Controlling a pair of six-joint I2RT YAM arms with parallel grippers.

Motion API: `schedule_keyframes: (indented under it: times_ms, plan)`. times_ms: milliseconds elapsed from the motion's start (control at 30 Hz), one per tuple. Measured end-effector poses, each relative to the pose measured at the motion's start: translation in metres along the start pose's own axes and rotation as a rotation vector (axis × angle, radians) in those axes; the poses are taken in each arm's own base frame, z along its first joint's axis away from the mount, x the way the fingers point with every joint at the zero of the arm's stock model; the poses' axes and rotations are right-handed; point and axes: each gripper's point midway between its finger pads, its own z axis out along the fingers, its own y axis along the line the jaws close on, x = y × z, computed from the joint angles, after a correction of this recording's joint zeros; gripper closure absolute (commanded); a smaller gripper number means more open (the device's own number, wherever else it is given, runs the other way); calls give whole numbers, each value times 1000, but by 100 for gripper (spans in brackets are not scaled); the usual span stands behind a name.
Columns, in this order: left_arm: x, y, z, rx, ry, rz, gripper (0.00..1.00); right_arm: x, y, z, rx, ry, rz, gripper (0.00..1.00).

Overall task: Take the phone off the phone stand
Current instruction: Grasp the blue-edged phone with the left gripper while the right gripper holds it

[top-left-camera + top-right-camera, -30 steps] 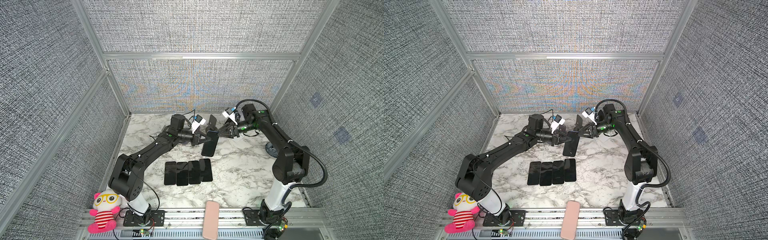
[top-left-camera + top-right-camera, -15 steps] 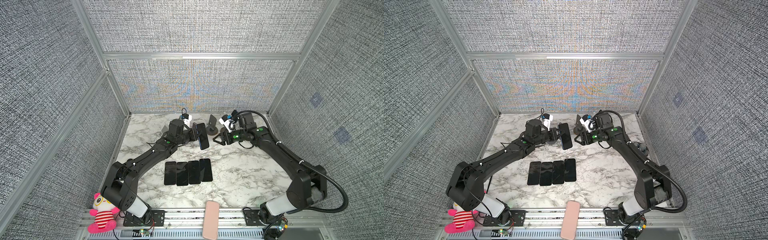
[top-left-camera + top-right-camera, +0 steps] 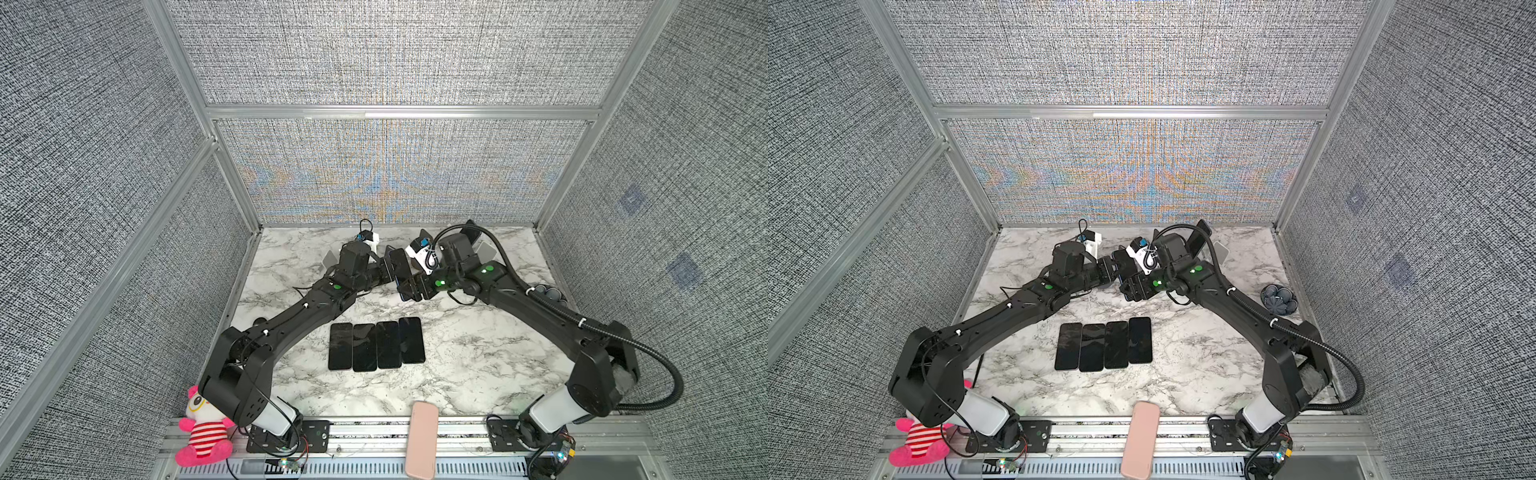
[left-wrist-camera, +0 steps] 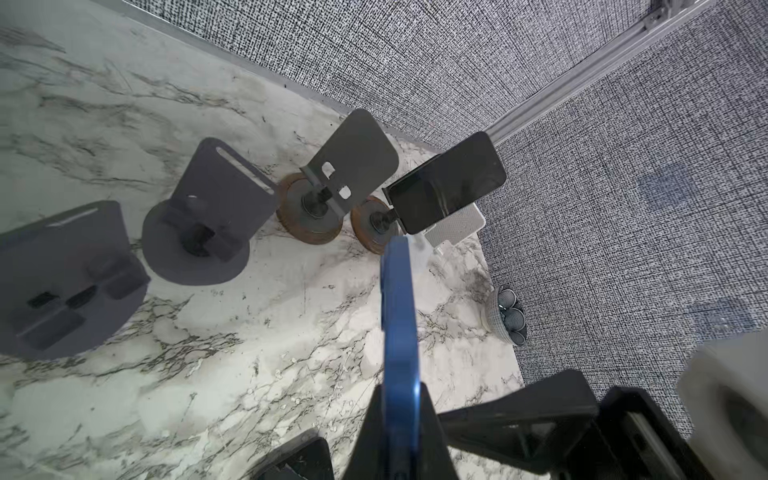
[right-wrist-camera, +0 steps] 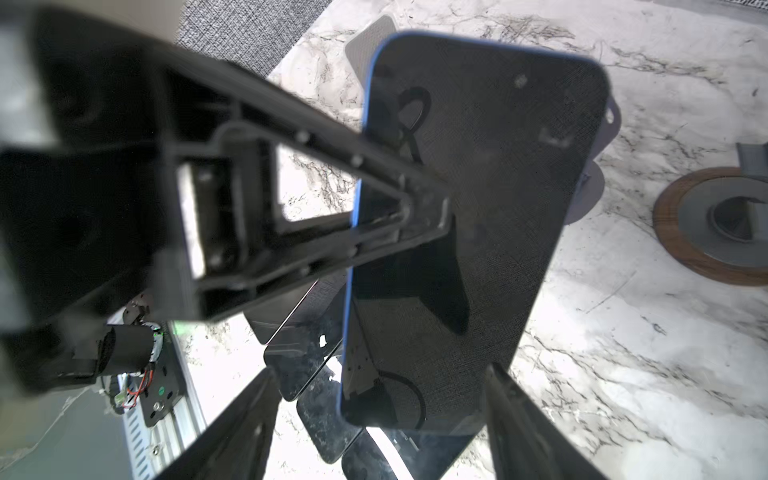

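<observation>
Left wrist view looks along the left pincer (image 4: 399,401), whose jaws are pressed tight on the flat faces of the blue-edged phone (image 4: 398,316). The phone is seen edge-on, sticking out past the fingertips and lifted clear of the marble desk (image 4: 208,374). It sits on no stand. Beyond the phone's far end, past the pincer's tips, a second phone (image 4: 446,183) leans on a phone stand (image 4: 374,232) with a wood-rimmed round base. Beside that come another wood-rimmed stand (image 4: 353,158) and two dark grey stands (image 4: 224,187). Off to one side of the pincer, by the wall, is a small woven basket (image 4: 505,309). Right wrist view shows the right pincer (image 5: 380,372) spread wide and gripping nothing, its fingers (image 5: 249,415) on either side of the blue-edged phone's near end. One finger is clearly apart from the phone's edge; whether the other touches the opposite edge cannot be told. A finger of the left pincer lies across the dark screen about halfway along the phone. Below the right pincer, four dark phones (image 3: 376,345) lie flat on the desk, side by side in a row. In both top views the two pincers meet tip to tip with the blue-edged phone between them.
</observation>
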Motion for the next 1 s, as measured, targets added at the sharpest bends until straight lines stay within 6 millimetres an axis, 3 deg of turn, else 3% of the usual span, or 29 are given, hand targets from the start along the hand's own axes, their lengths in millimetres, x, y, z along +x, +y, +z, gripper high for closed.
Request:
schedule_keyframes:
  times_ms: [667, 1000]
  plan:
    - [3, 2, -2, -9, 0, -4, 100, 2, -5, 23, -2, 2, 65, 23]
    - [2, -3, -3, 13, -1, 5, 100, 0, -4, 17, 2, -13, 64, 27]
